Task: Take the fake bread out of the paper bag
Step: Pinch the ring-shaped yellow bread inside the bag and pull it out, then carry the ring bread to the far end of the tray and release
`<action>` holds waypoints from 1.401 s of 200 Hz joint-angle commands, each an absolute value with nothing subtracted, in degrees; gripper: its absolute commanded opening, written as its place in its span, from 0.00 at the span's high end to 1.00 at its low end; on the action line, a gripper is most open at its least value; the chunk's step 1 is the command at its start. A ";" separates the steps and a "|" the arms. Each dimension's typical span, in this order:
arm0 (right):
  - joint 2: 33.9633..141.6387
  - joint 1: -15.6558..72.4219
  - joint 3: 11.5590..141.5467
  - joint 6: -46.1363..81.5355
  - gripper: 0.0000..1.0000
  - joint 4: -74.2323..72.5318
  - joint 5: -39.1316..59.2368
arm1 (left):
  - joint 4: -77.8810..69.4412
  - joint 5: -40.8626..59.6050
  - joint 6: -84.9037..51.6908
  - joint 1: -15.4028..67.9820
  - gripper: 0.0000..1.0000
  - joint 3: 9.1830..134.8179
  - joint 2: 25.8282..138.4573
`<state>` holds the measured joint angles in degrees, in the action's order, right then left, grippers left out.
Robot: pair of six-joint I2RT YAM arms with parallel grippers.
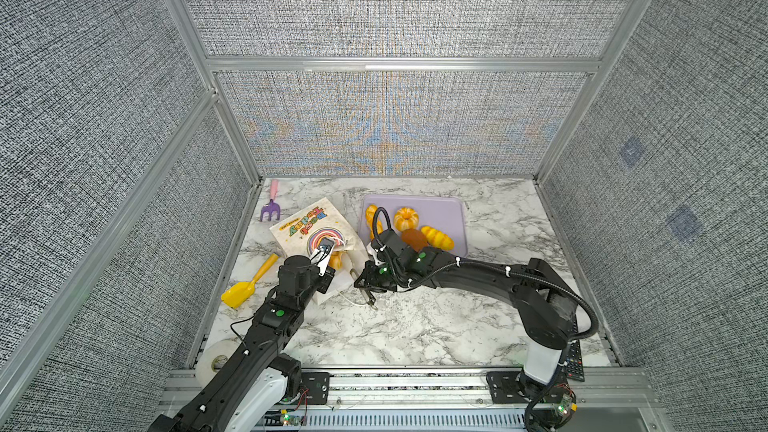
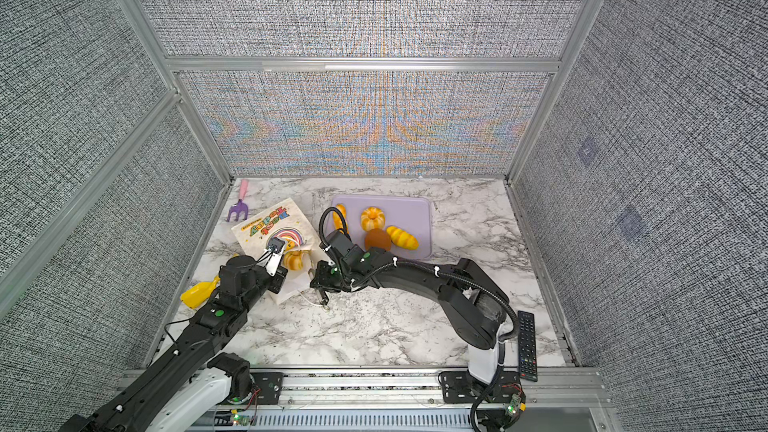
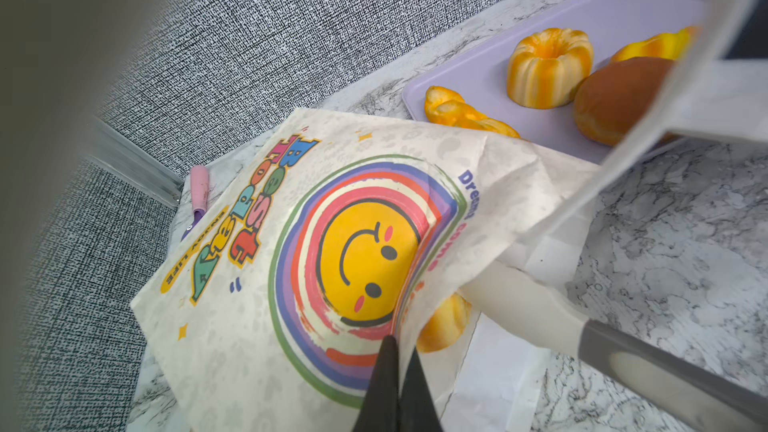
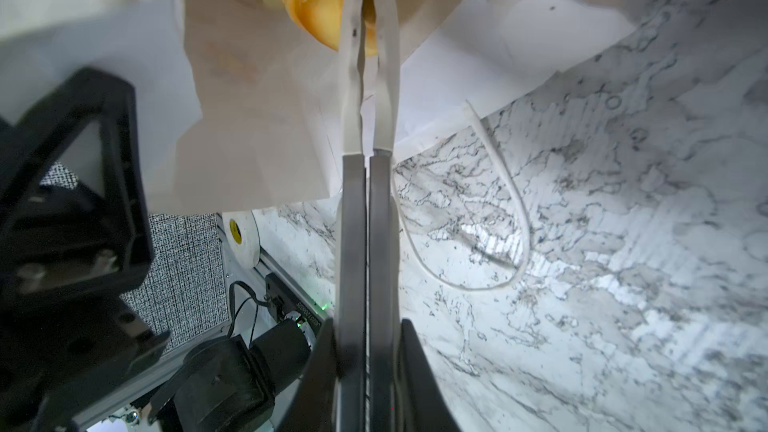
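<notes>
Paper bag [image 3: 232, 347] | lettering "Best Today" | left hand [image 3: 401, 344] pinches edge

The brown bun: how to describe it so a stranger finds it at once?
On the marble table, find the lilac tray near the back wall. The brown bun lies toward its front edge; it alone is dark and smooth, its neighbours striped yellow-orange.

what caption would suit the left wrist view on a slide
Left claw pinches the paper bag open, a yellow-orange bread showing inside; other breads on the lilac tray.
</notes>
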<state>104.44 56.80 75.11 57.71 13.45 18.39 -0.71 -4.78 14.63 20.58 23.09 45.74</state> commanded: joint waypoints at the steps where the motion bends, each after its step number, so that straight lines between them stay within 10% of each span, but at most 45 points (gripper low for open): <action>1: 101.71 58.12 73.27 56.94 1.00 11.72 17.37 | -2.10 -5.27 14.15 20.59 1.00 23.12 45.62; 280: 61.32 64.03 68.32 50.32 1.00 39.16 6.33 | -0.62 -6.37 13.14 20.54 1.00 22.85 42.34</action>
<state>62.26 65.69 65.84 52.80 39.11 7.88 -0.27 -5.89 13.45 20.58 23.09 42.74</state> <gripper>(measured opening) 0.179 0.057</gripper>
